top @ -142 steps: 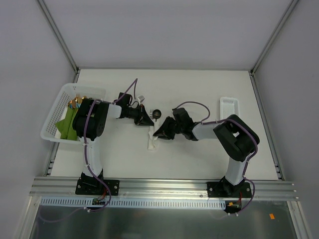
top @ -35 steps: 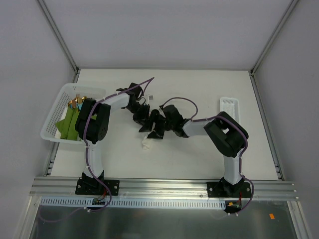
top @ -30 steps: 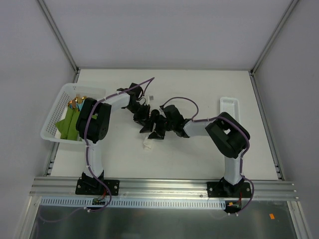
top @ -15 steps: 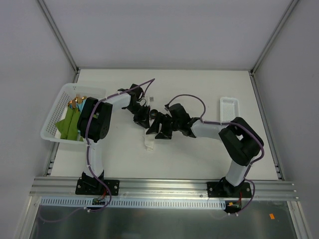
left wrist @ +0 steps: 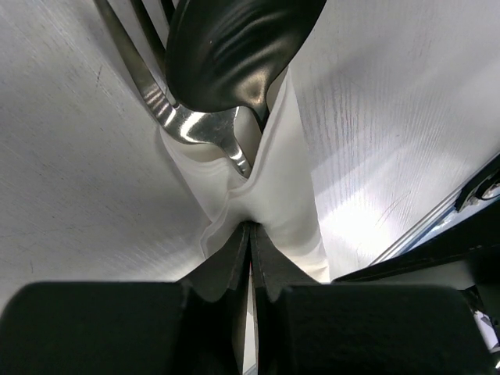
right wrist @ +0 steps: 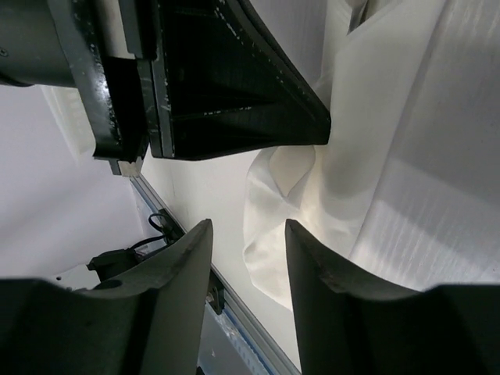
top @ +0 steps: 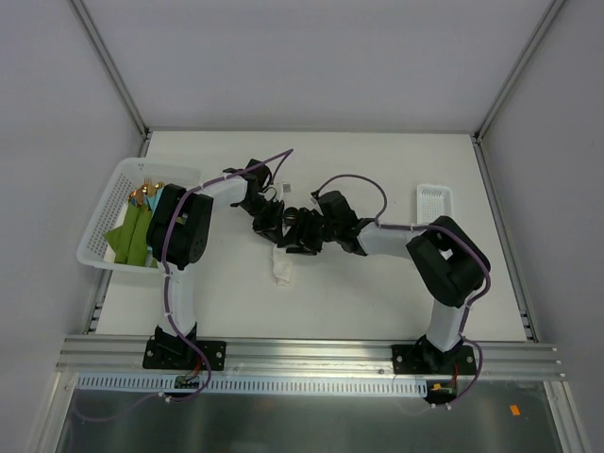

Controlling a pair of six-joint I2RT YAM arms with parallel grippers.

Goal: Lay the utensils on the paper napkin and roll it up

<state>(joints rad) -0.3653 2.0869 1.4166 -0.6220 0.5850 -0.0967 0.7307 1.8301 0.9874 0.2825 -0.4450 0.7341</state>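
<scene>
- Napkin (left wrist: 289, 180) is sitting mid-table, between the two arms. The white paper is already bunching into a loose, creased tube round the cutlery, not lying flat.
- Spoon (left wrist: 234, 47) & fork (left wrist: 176, 117) are lying inside that wrap, side by side. Spoon bowl and fork head are poking out of one end, spoon partly over fork. Handles are hiding in the paper.
- Judging by this, the placing step is looking done and the rolling is under way.
- The wrap is looking slack and wrinkled, w/ a loose end trailing toward the near edge in the top view. Tightening and finishing the roll is what's remaining.
- Paper is looking thin and soft, creasing sharply where pinched. It's prob. tearing easily if pulled hard.
- Left pincer (left wrist: 250, 234) is clamping fully closed on a fold of the napkin, just below the spoon bowl.
- Right pincer (right wrist: 248, 230) is hovering w/ fingers apart, gripping nothing. The napkin's crumpled edge is lying just beyond the gap, w/ the left pincer's black fingers close beside it.
- Table (top: 377, 283) is carrying the lot.
- Further out, a white basket (top: 99, 222) at left is holding green cloths (top: 132, 241) & gold cutlery (top: 143, 193), not part of this job.
- A small white tray (top: 434, 203) is sitting at right, well apart.
</scene>
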